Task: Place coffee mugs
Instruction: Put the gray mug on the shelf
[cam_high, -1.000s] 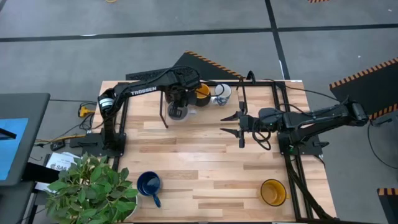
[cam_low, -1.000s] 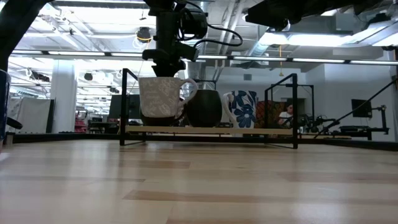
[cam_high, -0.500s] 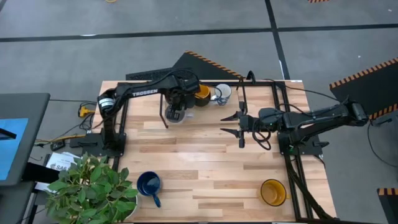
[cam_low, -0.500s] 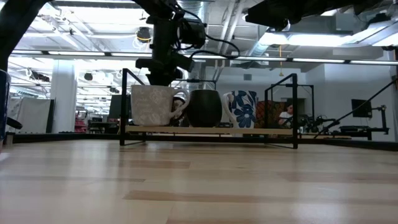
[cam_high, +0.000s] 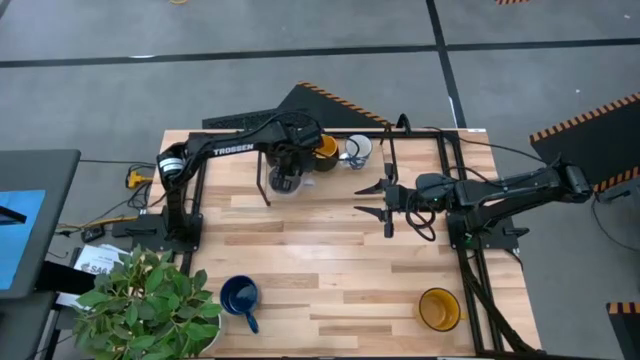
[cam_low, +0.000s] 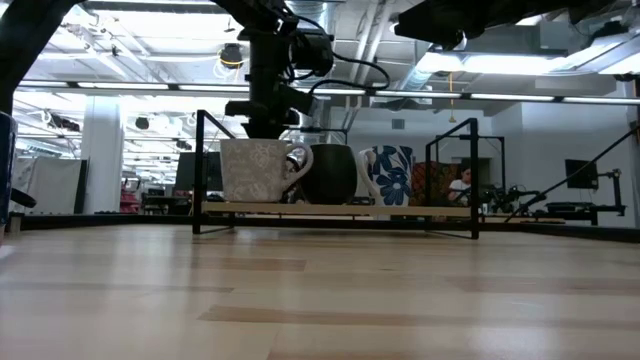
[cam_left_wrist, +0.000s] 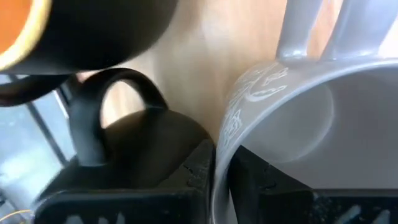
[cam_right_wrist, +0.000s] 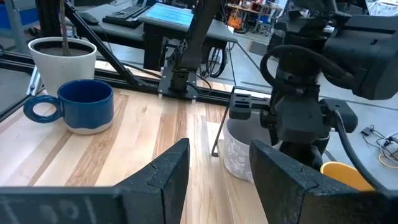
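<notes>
A grey patterned mug (cam_low: 255, 170) stands upright on the wooden shelf (cam_low: 430, 210) of a black rack at the table's far edge. My left gripper (cam_high: 285, 165) comes down on it from above, shut on its rim. Beside it on the shelf stand a black mug (cam_low: 330, 173) with an orange inside (cam_high: 325, 150) and a white mug with blue flowers (cam_low: 390, 175). A dark blue mug (cam_high: 240, 295) stands on the table near the front left, a yellow mug (cam_high: 438, 308) near the front right. My right gripper (cam_high: 385, 205) hangs open over mid-table. My left gripper has the grey mug's rim (cam_left_wrist: 221, 155) between its fingers, one finger (cam_left_wrist: 249, 180) inside the mug and one outside. The fingers come steeply from above, pointing down. The mug stands upright with its bottom on the rack's shelf.
A potted plant (cam_high: 150, 300) fills the front left corner next to the blue mug. The rack's black posts (cam_low: 200, 170) rise around the shelf. Bare wooden tabletop (cam_high: 320, 270) lies between the rack and the two front mugs.
My left gripper has gone down with the grey mug. The mug, lifted clear above the shelf a second ago, now rests on the shelf to the left of the black mug.
</notes>
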